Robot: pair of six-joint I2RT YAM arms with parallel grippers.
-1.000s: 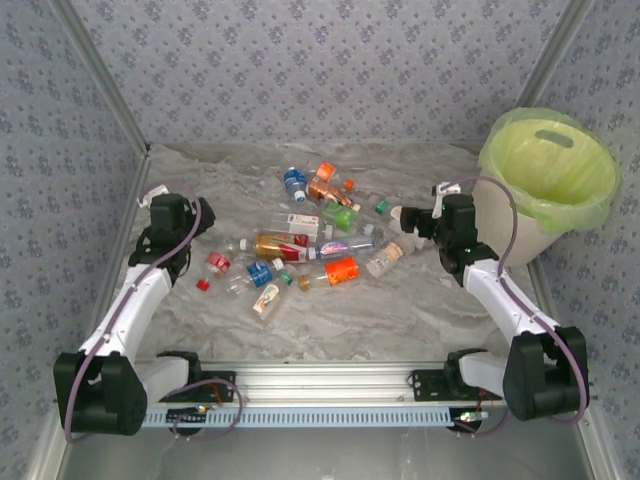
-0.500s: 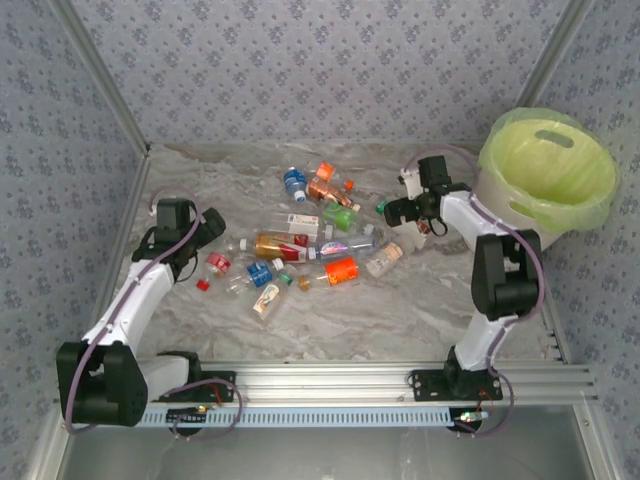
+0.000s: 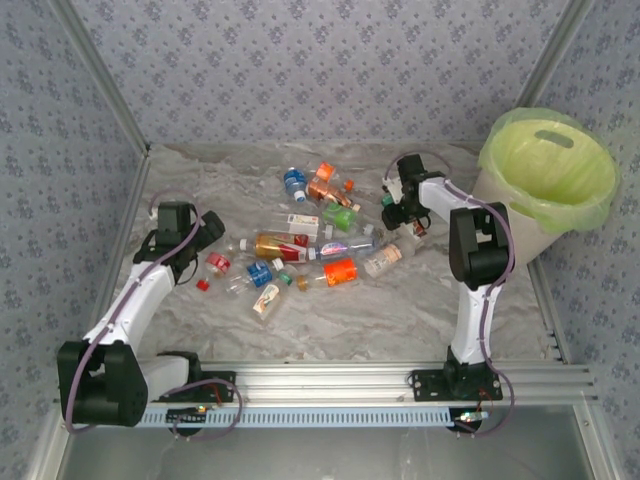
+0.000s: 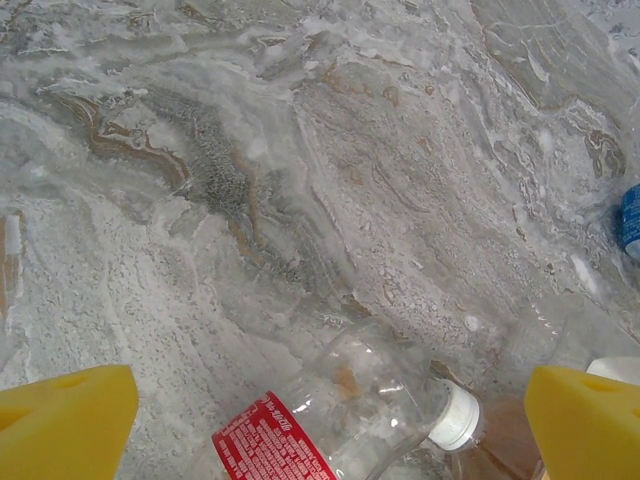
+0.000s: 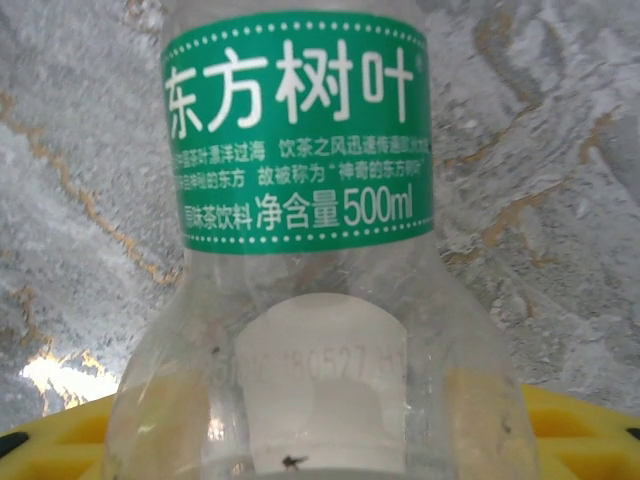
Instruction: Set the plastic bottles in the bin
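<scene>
Top external: right arm [image 3: 478,250] stretched far forward, hand [image 3: 392,208] clamped on green-labelled bottle [image 5: 300,130].

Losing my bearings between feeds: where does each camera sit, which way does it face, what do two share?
Top external: above and behind the bases, looking down on table, bottles, bin; left arm, right arm show.
Left wrist: on the left arm, facing down; the open left tool straddles a red-label bottle.
Right wrist: on the right arm, close against a green-label bottle; right tool at bottom edge.
Shared: top and left wrist both show that red-label bottle.
</scene>
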